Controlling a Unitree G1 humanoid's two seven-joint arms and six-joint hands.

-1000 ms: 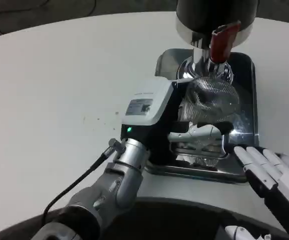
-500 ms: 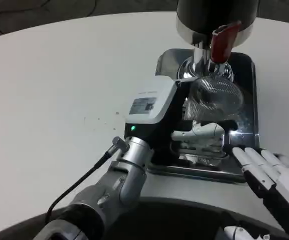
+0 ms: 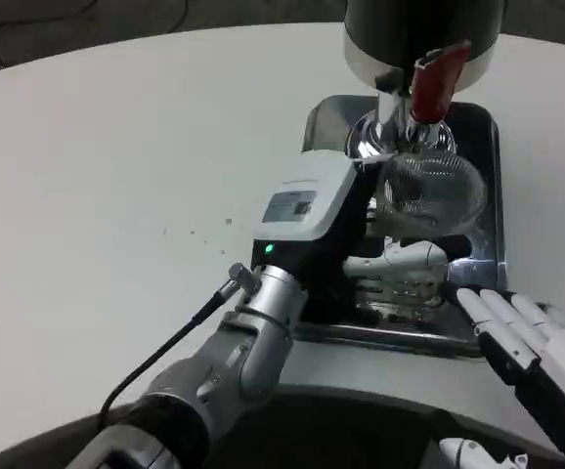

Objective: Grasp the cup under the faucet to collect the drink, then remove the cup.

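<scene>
White tabletop fills most of the head view, with dark floor showing beyond its curved far edge at 12 o'clock. Toward 1 o'clock stands a drink dispenser with a dark body and a chrome band, and a red tap handle hangs from its front. Below it lies a shiny metal drip tray, reaching down to about 4 o'clock.

A clear ribbed cup sits over the tray, directly under the faucet, tilted slightly with its open rim facing up toward the tap. The left hand reaches in from 7 o'clock, its white back plate with a label and a green light facing up, and its white fingers wrap around the lower part of the cup, gripping it.

The right hand rests at 4 o'clock, just at the near edge of the tray, fingers extended side by side and slightly apart, holding nothing and apart from the cup.
</scene>
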